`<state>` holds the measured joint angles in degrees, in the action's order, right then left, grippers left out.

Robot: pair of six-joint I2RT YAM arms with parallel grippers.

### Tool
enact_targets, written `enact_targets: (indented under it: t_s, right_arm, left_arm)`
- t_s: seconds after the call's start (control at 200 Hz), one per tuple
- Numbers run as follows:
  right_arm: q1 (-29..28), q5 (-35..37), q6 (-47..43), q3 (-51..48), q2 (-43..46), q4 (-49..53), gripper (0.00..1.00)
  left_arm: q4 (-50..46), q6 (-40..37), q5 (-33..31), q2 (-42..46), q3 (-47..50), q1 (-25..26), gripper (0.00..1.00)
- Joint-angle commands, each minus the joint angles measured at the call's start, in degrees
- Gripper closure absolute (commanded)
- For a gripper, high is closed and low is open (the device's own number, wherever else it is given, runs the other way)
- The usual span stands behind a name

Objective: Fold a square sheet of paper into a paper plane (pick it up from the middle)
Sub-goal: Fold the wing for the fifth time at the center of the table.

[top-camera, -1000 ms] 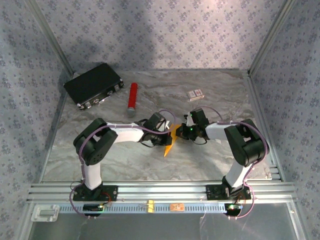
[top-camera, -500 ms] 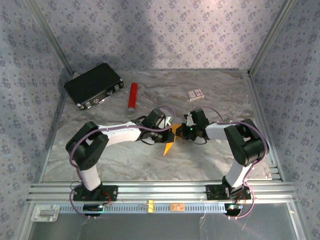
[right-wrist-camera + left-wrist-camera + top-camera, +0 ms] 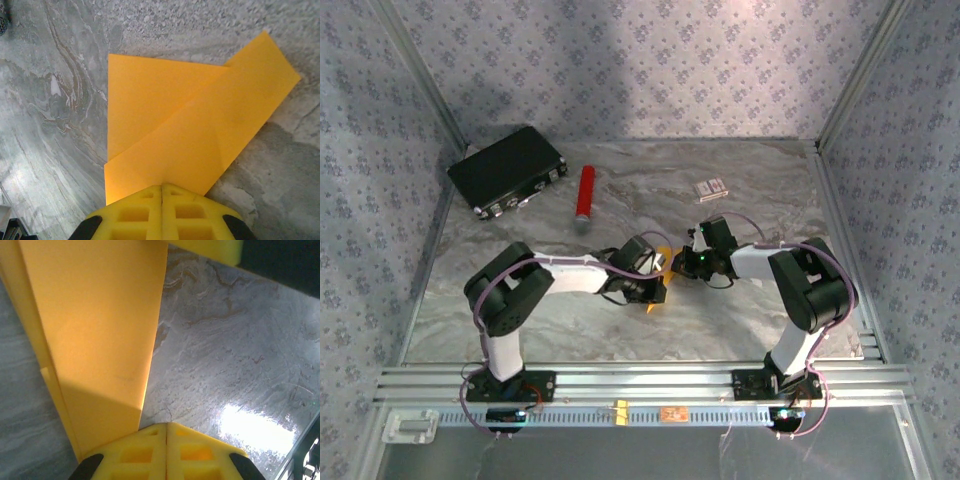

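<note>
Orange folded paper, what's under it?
Grey marbled tabletop shows all around the folded orange-yellow paper sheet, so that lies below. The patch directly beneath is covered by the paper.

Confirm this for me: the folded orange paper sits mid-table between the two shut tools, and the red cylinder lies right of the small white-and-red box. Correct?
Not quite: the top external view shows the red cylinder left of the small white-and-red box. The rest stands: folded orange paper mid-table, between the shut left tool and right tool.

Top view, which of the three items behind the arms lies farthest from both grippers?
The black case, at far left; the red cylinder and white-and-red box lie nearer.
</note>
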<state>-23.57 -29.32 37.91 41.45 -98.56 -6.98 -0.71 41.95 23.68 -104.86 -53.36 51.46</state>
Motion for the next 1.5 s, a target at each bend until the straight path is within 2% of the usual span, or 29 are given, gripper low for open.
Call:
enact_targets:
  t_s: [0.0,0.36,0.74,1.049,1.264,1.494]
  right_arm:
    - [0.7,9.5,-1.4,-1.5,-2.5,8.4,0.96]
    - [0.7,9.5,-1.4,-1.1,-2.5,8.5,0.97]
    - [0.7,9.5,-1.4,-0.9,-2.4,8.9,0.97]
    - [0.6,9.5,-1.4,-0.9,-2.3,8.7,0.97]
    - [0.5,8.8,-1.4,-0.8,-2.2,8.4,0.97]
    - [0.4,8.5,-1.4,-0.6,-2.4,8.2,0.97]
  left_arm:
    - [-3.7,1.0,-0.3,1.5,3.3,1.8,0.94]
    - [-4.0,1.1,-1.8,5.7,7.2,2.1,0.93]
    - [0.5,4.7,-1.5,7.2,13.8,3.3,0.94]
    - [3.2,6.5,-0.3,11.9,17.4,3.8,0.94]
    - [1.9,4.9,0.0,18.3,13.4,3.1,0.93]
    - [2.5,3.0,1.1,14.9,6.7,-1.2,0.93]
